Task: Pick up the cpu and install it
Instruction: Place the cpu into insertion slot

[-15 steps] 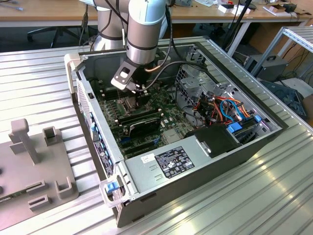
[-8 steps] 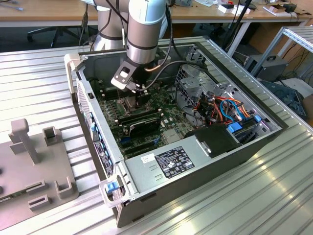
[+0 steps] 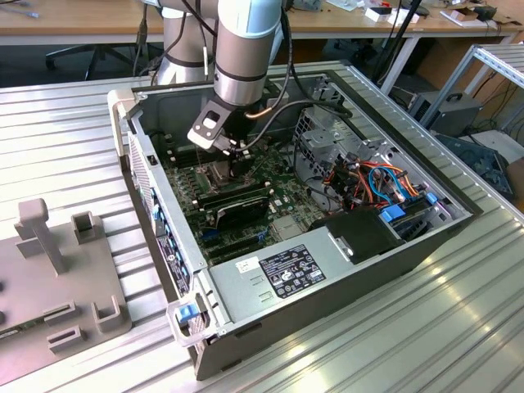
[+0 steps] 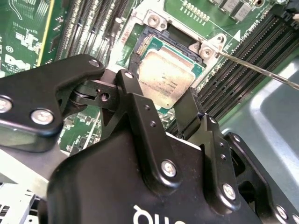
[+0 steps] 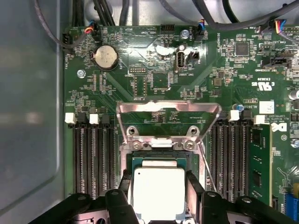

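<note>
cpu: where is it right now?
In both wrist views the cpu is held by the gripper over the socket, with memory slots on either side.

**Arm.** The last grey-and-silver segments stand almost vertical and reach down into the open computer case, nearer its far edge than its near edge. A black cable loops down the wrist on the exterior view's right.

**Gripper.** It is a black, two-finger linkage type and points straight down. In the second wrist view the gripper shows both linkages drawn inward. In the first wrist view its fingers stand parallel. Each presses one of two opposite edges of the cpu, clamping it between them.
</note>
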`<action>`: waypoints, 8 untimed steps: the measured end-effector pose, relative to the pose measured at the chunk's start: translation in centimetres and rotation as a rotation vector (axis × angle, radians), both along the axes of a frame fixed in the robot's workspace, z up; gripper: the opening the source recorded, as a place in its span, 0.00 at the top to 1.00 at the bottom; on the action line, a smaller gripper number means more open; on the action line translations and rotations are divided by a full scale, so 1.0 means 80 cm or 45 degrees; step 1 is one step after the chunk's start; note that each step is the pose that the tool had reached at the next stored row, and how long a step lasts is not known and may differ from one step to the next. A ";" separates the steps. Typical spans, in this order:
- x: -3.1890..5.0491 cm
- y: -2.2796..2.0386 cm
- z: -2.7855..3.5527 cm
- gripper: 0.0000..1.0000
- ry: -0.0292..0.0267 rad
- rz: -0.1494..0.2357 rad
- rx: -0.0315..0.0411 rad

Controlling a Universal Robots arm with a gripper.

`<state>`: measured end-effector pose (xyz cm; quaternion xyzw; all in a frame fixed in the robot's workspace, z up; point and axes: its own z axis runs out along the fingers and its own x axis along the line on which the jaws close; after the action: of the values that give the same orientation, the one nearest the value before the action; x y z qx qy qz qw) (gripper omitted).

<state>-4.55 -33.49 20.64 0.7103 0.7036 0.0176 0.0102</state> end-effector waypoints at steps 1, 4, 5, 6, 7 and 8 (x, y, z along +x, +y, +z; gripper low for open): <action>0.000 -0.0001 -0.0003 0.45 0.0000 0.000 -0.0001; 0.001 -0.0003 -0.0010 0.45 0.0000 0.003 -0.0003; 0.001 -0.0004 -0.0014 0.45 0.0001 0.009 -0.0002; 0.001 -0.0004 -0.0014 0.45 0.0001 0.012 -0.0003; 0.001 -0.0004 -0.0014 0.45 0.0001 0.015 -0.0003; 0.001 -0.0004 -0.0014 0.45 0.0001 0.015 -0.0003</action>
<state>-4.49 -33.52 20.53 0.7061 0.7078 0.0175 0.0101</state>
